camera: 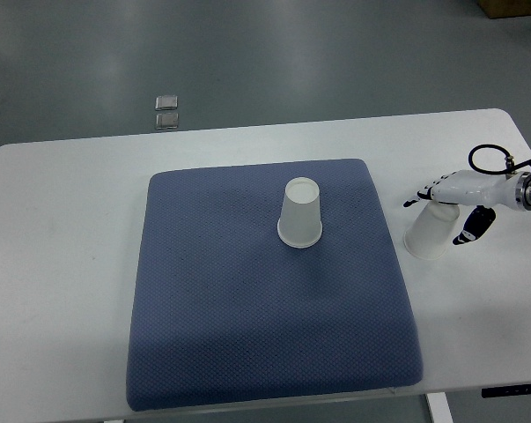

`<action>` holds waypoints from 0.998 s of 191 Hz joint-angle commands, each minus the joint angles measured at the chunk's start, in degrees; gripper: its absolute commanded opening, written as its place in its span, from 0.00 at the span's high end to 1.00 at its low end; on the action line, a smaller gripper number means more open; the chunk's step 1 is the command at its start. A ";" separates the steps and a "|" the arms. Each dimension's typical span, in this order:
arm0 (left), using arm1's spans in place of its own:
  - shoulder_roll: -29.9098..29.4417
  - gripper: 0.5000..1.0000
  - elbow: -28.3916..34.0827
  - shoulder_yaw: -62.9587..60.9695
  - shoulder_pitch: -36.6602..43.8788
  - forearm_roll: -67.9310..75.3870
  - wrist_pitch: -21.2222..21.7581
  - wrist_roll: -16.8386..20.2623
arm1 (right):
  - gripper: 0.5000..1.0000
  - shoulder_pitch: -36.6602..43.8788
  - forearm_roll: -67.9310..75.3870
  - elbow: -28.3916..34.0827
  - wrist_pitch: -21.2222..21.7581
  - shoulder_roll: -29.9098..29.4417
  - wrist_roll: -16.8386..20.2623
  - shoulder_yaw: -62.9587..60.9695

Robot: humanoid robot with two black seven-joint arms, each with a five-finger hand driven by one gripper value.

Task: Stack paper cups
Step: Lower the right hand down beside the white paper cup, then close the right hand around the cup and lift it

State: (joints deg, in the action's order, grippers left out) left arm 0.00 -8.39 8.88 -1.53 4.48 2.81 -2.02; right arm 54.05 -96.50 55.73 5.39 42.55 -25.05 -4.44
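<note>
Paper cups number 2 in the top view, and both stand upside down. 1 inverted cup [299,214] sits near the middle of the blue cushion mat [212,335], wide rim down on the fabric and narrow base up, so its long axis runs vertical; seen from this steep angle it appears to lean toward the camera. It stands alone, touched by nothing, and looks like the base that the other cup is meant to go onto.

The second cup [430,233] is off the mat, just beside its right edge, seen against the white table [62,264]. It is also mouth down, base up under the hand, with its axis close to vertical and perhaps tilted slightly. The right hand [450,204] comes in from the right edge and is over the cup's upper part, white fingers [421,193] across the top and dark fingertips on the far side, but the hand is still open around this cup. Whether the rim rests on the table or is just clear of it I cannot tell.

Gripping high on the narrow end would probably leave the open rim free, which suits lowering this cup over the 1 on the mat. The left arm does not show.
</note>
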 commanded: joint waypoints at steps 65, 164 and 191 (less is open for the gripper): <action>0.00 0.00 -0.05 0.00 0.04 0.00 0.00 0.00 | 0.69 0.35 -0.36 -0.01 0.14 -0.45 -0.44 1.19; 0.00 0.00 -0.05 0.00 -0.05 0.00 0.00 0.00 | 0.90 3.78 -0.44 -0.01 0.67 -0.63 -0.70 1.02; 0.00 0.00 0.04 0.00 0.04 0.00 0.00 0.00 | 0.90 5.98 -0.27 -0.01 1.02 0.07 -1.58 1.02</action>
State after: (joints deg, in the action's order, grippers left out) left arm 0.00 -8.37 8.88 -1.53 4.48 2.81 -2.02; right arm 58.41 -96.93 55.72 6.21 42.14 -26.09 -3.44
